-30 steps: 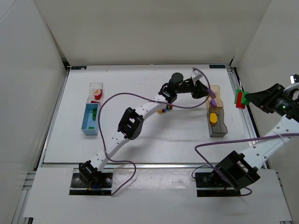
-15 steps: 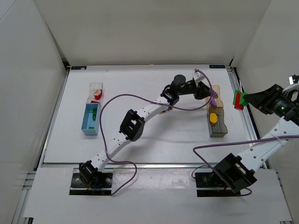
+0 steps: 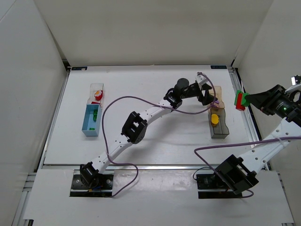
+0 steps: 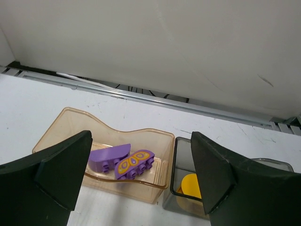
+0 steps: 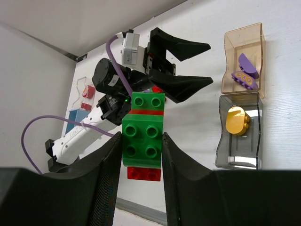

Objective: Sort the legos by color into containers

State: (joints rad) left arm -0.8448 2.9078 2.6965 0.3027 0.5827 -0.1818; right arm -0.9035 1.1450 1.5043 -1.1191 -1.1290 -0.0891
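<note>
your left claw (image 3: pixel 207 95) stood wide open with nothing between its fingers, hanging just above the tan transparent box (image 4: pixel 136 182). inside that box lay two purple plastic bricks (image 4: pixel 109 155), side by side and touching, one printed with yellow ovals. just beside it, the dark smoky box (image 5: pixel 225 160) held a rounded yellow brick (image 5: pixel 236 120). your right claw (image 5: pixel 141 136) was closed on a stack of green and red bricks (image 3: pixel 241 99), held up over the right edge of the white table (image 3: pixel 141 84), apart from every box. at the far left, the light blue box (image 3: pixel 87 125) contained green bricks (image 3: pixel 95 114), and the clear box (image 3: pixel 92 88) behind it held a red brick (image 3: pixel 98 95).
</note>
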